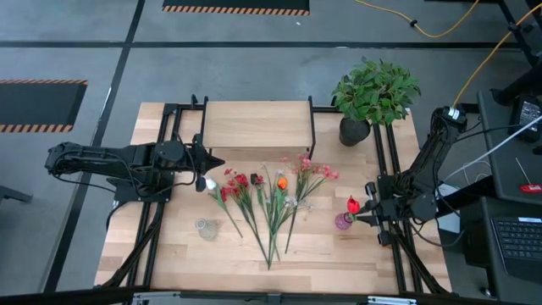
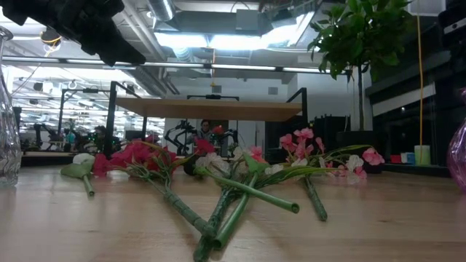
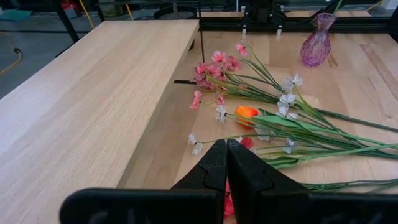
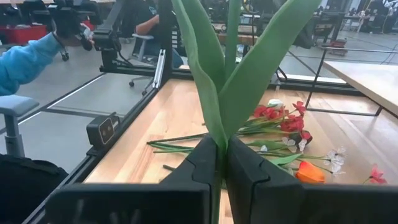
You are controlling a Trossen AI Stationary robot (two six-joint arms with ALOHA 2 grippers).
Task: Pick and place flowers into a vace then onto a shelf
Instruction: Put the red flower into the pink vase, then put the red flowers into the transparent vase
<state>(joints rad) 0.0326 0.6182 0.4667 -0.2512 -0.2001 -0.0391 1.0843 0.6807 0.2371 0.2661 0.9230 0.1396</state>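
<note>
Several flowers (image 1: 271,203) with green stems and red, pink, white and orange blooms lie flat on the table in front of the shelf (image 1: 257,124). My right gripper (image 1: 366,210) is at the table's right, shut on one red flower (image 1: 353,204) over the pink vase (image 1: 343,222). In the left wrist view a green stem (image 3: 334,7) rises from the pink vase's (image 3: 317,40) mouth. My left gripper (image 1: 218,160) hangs shut and empty by the shelf's near left corner, above the lying flowers (image 3: 273,118). My right gripper pinches the flower's green stem together with its long leaves (image 4: 219,134) between its two fingers. The fingers come about level from the table's right side and lie across the stem. The stem stands upright and rises above the fingers; its lower end is hidden by the gripper.
A clear glass vase (image 1: 206,227) stands at the near left of the table. A bushy green plant in a black pot (image 1: 373,97) stands at the far right beside the shelf. Black frame rails run along both table sides. A person's blue sleeve (image 4: 25,59) shows beyond the table.
</note>
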